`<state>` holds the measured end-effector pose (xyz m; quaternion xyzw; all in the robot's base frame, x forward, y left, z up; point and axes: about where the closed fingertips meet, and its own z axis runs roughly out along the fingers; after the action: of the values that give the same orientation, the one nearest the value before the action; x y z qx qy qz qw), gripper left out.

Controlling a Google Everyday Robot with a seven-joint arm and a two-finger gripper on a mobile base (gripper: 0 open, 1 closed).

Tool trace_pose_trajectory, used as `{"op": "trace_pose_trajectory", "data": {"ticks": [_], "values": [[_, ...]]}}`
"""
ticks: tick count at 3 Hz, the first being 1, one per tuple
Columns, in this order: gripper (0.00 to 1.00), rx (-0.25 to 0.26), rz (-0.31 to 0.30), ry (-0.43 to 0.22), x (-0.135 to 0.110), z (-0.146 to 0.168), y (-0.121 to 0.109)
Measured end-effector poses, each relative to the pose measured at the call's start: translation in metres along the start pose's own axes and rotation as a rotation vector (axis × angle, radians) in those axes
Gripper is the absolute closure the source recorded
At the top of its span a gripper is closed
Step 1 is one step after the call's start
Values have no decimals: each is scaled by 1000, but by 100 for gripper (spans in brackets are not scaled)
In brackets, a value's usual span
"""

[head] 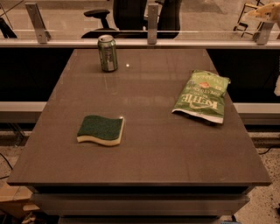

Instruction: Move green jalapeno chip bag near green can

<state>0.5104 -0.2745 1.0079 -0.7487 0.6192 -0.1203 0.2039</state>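
While tool (266,11) top-right beyond table (153,148), green jalapeno chip bag (201,96) near edge.

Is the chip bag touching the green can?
No, the green jalapeno chip bag lies on the right, apart from the green can at the back; the hand hangs top right.

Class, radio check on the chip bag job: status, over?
End effector high at far right, off the table. Chip bag flat on right side, apart from can at back left. Sponge in front, off the path.
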Motion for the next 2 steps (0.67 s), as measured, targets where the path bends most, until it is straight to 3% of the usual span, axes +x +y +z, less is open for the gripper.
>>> {"op": "trace_pose_trajectory", "data": {"ticks": [2], "values": [[0,10,-124,123,32,8,-31]]}}
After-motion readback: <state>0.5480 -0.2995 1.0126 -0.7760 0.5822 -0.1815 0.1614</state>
